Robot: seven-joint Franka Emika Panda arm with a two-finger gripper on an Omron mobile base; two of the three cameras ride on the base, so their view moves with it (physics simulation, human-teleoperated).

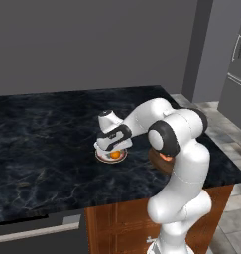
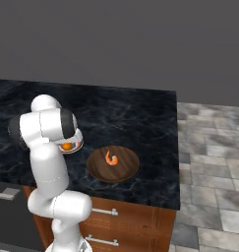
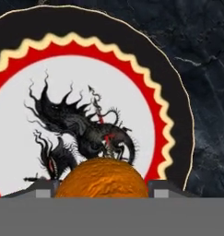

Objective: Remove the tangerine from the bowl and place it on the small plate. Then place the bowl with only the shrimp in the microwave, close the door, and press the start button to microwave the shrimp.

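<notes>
The orange tangerine [image 1: 114,155] [image 2: 67,146] [image 3: 102,179] rests low over the small plate [image 1: 99,158] [image 2: 77,146] [image 3: 85,92], a black-and-red-rimmed plate with a dragon on its white middle. My gripper [image 1: 112,149] [image 3: 102,189] points down at the plate, and its fingertips [image 3: 45,186] press against both sides of the fruit. To the right, near the counter's front edge, stands the dark wooden bowl [image 2: 126,170] [image 1: 156,161] holding a single pink shrimp [image 2: 110,158]. My own arm partly hides the bowl in the left base view. The microwave is out of view.
The black marble counter [image 1: 42,139] [image 2: 140,118] stretches left and back from the plate. Its right end drops to a tiled floor [image 2: 209,157]. A steel fridge [image 1: 238,74] stands at the far right. Wooden drawers [image 2: 116,216] sit under the front edge.
</notes>
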